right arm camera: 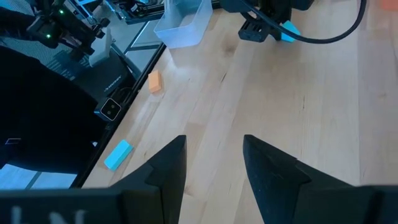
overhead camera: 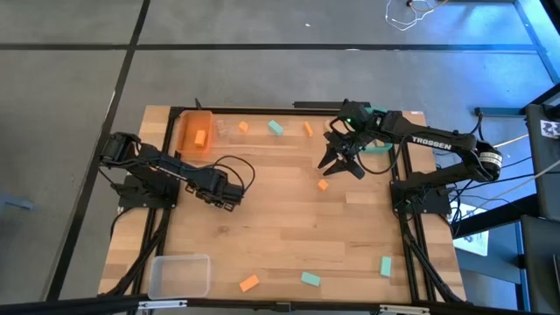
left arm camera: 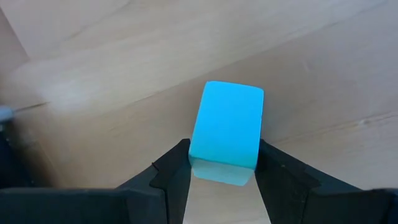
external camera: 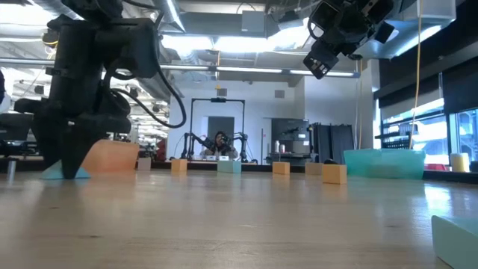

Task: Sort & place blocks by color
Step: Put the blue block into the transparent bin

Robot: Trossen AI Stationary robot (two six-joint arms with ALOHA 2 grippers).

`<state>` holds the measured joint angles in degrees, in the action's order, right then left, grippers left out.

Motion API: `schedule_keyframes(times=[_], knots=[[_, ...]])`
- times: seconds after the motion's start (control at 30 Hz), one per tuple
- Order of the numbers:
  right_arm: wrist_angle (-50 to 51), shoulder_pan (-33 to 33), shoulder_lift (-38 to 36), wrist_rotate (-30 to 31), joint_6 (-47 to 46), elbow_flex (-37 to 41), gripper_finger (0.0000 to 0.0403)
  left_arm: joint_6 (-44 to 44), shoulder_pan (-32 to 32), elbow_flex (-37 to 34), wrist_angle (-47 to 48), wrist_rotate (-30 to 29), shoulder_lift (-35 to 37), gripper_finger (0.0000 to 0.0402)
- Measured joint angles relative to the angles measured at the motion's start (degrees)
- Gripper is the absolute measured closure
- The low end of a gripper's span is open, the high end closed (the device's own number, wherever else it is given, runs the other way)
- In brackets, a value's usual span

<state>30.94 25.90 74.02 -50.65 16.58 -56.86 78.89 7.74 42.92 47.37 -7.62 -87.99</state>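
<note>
A teal block (left arm camera: pixel 227 127) lies on the wooden table, left of the middle. My left gripper (left arm camera: pixel 224 163) points straight down over it, open, one finger on each side of the block's near end; the high view shows this gripper (overhead camera: pixel 226 194) hiding the block. My right gripper (overhead camera: pixel 339 162) hangs open above the table's far right, nothing between its fingers (right arm camera: pixel 214 140). Loose blocks lie about: orange (overhead camera: pixel 323 185) below the right gripper, orange (overhead camera: pixel 243 127), teal (overhead camera: pixel 276 128) and orange (overhead camera: pixel 308 129) at the far edge, orange (overhead camera: pixel 249 283), teal (overhead camera: pixel 310 279) and teal (overhead camera: pixel 385 266) at the near edge. My left gripper stands astride the teal block's two long sides (left arm camera: pixel 198 149), fingers pointing down from above. The gap is about as wide as the block, and I cannot tell whether the fingers touch it. The block sits low at the table (external camera: pixel 58 173).
An orange bin (overhead camera: pixel 194 131) with an orange block (overhead camera: pixel 200 137) inside stands at the far left. A clear bin (overhead camera: pixel 179 276) sits at the near left corner. A teal bin (external camera: pixel 385 163) stands at the far right, under the right arm. The table's middle is bare wood.
</note>
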Motion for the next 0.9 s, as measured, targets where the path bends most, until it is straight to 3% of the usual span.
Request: schedule_keyframes(times=[0.2,0.37,0.5,0.9], knots=[[0.0,0.0,0.0,0.0,0.0,0.0,0.0244,-1.2,-0.1,0.0,-0.1,0.7,0.0,0.0243],[0.0,0.0,0.0,0.0,0.0,0.0,0.0244,-1.2,-0.1,0.0,-0.1,1.5,0.0,0.0279],[0.0,0.0,0.0,0.0,0.0,0.0,0.0244,-2.8,0.4,0.4,0.1,2.2,0.0,0.0279],[-0.1,0.0,0.0,0.0,0.1,0.0,0.0244,-12.8,6.6,12.8,10.0,7.3,1.9,0.0279]])
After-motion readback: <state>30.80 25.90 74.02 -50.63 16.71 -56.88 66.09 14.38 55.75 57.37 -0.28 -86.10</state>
